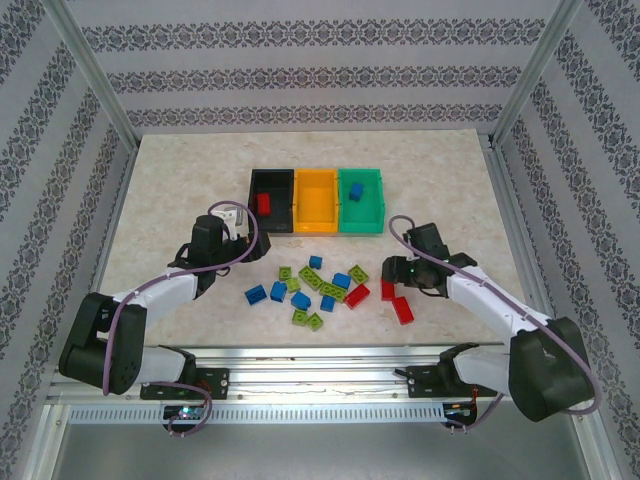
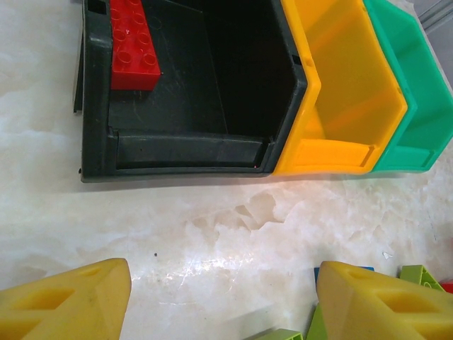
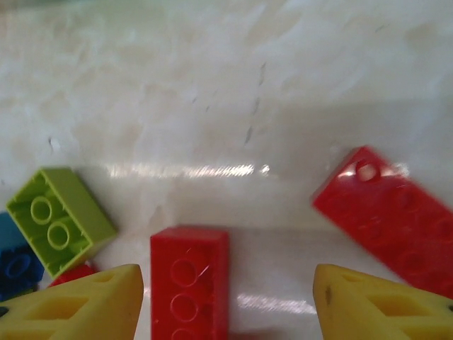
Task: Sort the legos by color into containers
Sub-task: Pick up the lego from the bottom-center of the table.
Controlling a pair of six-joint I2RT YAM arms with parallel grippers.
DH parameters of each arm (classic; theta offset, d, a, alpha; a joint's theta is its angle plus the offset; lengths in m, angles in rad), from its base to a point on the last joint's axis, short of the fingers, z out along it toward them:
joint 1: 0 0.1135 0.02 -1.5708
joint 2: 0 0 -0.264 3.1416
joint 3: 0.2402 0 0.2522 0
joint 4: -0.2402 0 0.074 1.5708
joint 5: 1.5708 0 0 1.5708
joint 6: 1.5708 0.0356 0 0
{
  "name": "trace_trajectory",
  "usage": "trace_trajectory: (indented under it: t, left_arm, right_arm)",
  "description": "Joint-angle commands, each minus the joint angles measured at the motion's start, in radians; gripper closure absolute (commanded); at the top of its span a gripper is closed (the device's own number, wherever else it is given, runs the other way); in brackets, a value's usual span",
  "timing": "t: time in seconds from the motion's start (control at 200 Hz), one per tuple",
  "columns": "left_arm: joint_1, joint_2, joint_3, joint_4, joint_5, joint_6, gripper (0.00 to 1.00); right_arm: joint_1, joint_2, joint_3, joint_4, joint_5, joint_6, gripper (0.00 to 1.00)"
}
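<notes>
While most of the bricks lie loose, the pale marble-patterned tabletop (image 1: 170,180) carries three open plastic containers at its far middle, touching side by side: a black rectangular bin (image 1: 281,216) on the left, an orange-yellow bin (image 1: 316,208) in the centre and a green bin (image 1: 365,214) on the right. The black bin holds one long red studded brick (image 2: 133,42), and the green bin holds a small blue brick (image 1: 354,190).

The left gripper (image 2: 223,297) hovers just on the near side of the black bin, its yellow fingers apart with nothing between them. The right gripper (image 3: 226,297) hangs low over the right end of the scatter. Its fingers are also apart, straddling a narrow red plastic brick (image 3: 190,283), with a clear gap on each side. A longer red brick (image 3: 386,219) lies tilted just to the right, and a lime green brick (image 3: 60,219) lies to the left. The other loose legos (image 1: 315,290), in blue, lime green and red, lie near the middle, between the two arms.

These bricks are probably light, stiff and hard. Their glossy walls could slip in a loose pinch, and they may skate on the smooth top if nudged. The sound hold is across the narrow width — pads flat on the two long side walls, low down and below the studs. Closing must be centred so the brick does not twist out.
</notes>
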Motion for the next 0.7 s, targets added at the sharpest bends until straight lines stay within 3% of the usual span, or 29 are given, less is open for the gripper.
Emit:
trace_trajectory:
  t: [0.0,0.275,0.55,0.694]
  left_arm:
    - [0.014,0.001,-0.013,0.045,0.012,-0.010,0.30]
    - [0.033,-0.031,-0.016,-0.015,-0.076,-0.021,0.30]
    - [0.084,-0.071,-0.047,-0.005,-0.075,-0.060,0.30]
    - [0.108,-0.127,-0.089,0.012,-0.110,-0.081,0.30]
  right_arm:
    - [0.074,0.040,0.007,-0.019,0.019,0.037,0.35]
    - [0.134,0.133,0.059,-0.086,0.121,0.040,0.38]
    - [0.184,0.220,0.108,-0.105,0.157,0.035,0.48]
    - [0.196,0.249,0.129,-0.099,0.149,0.028,0.64]
